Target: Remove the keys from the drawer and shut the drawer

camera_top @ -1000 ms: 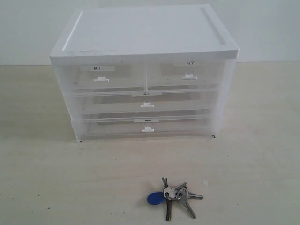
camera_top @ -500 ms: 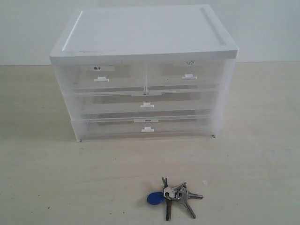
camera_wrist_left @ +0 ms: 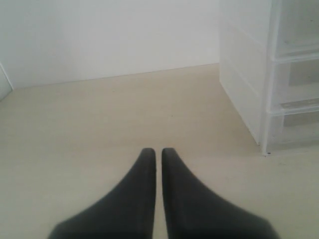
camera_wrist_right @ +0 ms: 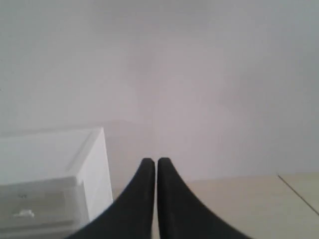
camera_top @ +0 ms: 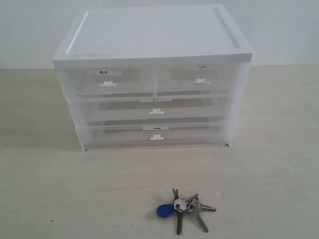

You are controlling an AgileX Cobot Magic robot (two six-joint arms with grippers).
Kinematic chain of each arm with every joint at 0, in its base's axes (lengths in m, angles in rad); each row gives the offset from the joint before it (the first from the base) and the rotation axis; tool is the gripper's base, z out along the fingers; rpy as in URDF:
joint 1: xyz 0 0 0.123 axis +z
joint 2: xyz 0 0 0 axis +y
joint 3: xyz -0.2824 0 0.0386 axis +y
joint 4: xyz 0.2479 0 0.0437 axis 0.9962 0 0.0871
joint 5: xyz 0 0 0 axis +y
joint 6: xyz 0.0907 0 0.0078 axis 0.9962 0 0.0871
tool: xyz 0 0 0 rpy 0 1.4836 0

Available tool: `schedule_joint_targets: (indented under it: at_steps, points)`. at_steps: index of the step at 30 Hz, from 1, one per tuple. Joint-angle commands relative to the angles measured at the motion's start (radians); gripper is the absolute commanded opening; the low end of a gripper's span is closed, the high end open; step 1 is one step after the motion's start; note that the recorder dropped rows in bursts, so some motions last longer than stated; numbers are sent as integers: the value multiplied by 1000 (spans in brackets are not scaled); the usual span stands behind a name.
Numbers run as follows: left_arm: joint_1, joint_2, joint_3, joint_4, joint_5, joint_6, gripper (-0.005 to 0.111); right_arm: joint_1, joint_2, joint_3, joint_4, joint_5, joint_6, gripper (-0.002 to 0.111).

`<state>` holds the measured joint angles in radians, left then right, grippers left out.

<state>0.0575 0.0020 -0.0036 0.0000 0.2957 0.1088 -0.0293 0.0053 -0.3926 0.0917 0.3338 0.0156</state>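
The keys (camera_top: pixel 185 209), several silver ones on a ring with a round blue fob, lie on the table in front of the cabinet in the exterior view. The drawer (camera_top: pixel 197 79), the upper right half-width one with a small white tab handle, sits flush with the other drawer fronts. Neither arm shows in the exterior view. My left gripper (camera_wrist_left: pixel 155 152) is shut and empty, low over bare table beside the cabinet's side wall. My right gripper (camera_wrist_right: pixel 151 161) is shut and empty, held high beside the cabinet's top corner, facing the wall.
The white-topped translucent cabinet (camera_top: pixel 154 35) stands at the middle of the beige table (camera_top: pixel 60 194). Its upper left drawer (camera_top: pixel 107 79) has a white label with black characters. Two full-width drawers (camera_top: pixel 155 110) lie below. A pale wall runs behind.
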Motion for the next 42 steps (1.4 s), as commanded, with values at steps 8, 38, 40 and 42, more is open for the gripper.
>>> schedule_joint_targets:
  at_steps: [8,38,40,42]
  points:
    - [2,-2,4,0,0,-9,5,-7,-5,362,-128,-219,118,0]
    - [2,-2,4,0,0,-9,5,-7,-5,393,-180,10,30,0]
    - [2,-2,4,0,0,-9,5,-7,-5,393,-180,10,30,0]
    - [2,-2,4,0,0,-9,5,-7,-5,393,-180,10,30,0]
